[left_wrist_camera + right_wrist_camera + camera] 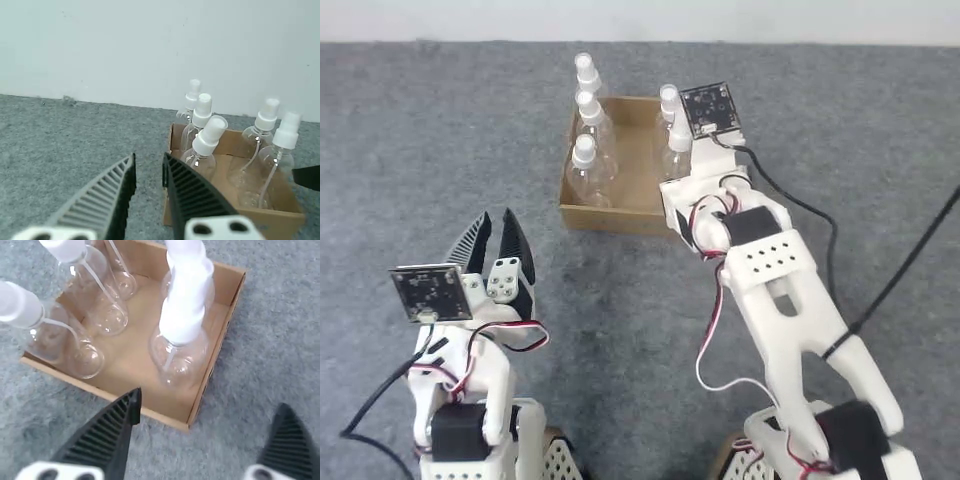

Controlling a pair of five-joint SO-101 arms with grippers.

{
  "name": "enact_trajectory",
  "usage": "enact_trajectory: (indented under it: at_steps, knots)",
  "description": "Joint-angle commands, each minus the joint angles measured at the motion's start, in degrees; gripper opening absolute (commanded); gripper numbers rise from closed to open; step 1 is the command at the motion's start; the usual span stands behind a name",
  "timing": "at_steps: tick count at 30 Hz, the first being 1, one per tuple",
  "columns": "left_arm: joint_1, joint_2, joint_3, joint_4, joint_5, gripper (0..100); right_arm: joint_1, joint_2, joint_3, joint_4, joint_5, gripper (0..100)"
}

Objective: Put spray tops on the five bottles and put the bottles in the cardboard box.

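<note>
1. Bottles (585,165), all five capped, stand inside the box (605,215).
2. Our right gripper (210,402) hangs spread wide and empty over the box's near corner; our left gripper (149,157), slightly ajar and empty, sits well apart.
3. We should probably lift the right straight up, clear of the nearest spray top (187,295).
</note>
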Motion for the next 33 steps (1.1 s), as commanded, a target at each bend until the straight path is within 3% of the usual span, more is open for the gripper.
enact_trajectory:
  at_steps: [1, 4, 15, 33]
  knots:
    - [-0.2, -0.8, -1.1, -2.1, -0.4, 8, -0.3, -5.3, -0.4, 1.6, -0.4, 20.3]
    - [-0.2, -0.8, -1.1, -2.1, -0.4, 8, -0.3, -7.3, -0.4, 3.2, -0.3, 13.7]
    - [-0.2, -0.8, -1.0, -2.1, -0.2, 8, -0.4, -15.7, 0.5, 6.1, -0.3, 4.0]
    - [-0.2, -0.8, -1.0, -2.1, -0.2, 8, -2.9, -39.3, 9.1, 5.8, -0.3, 3.5]
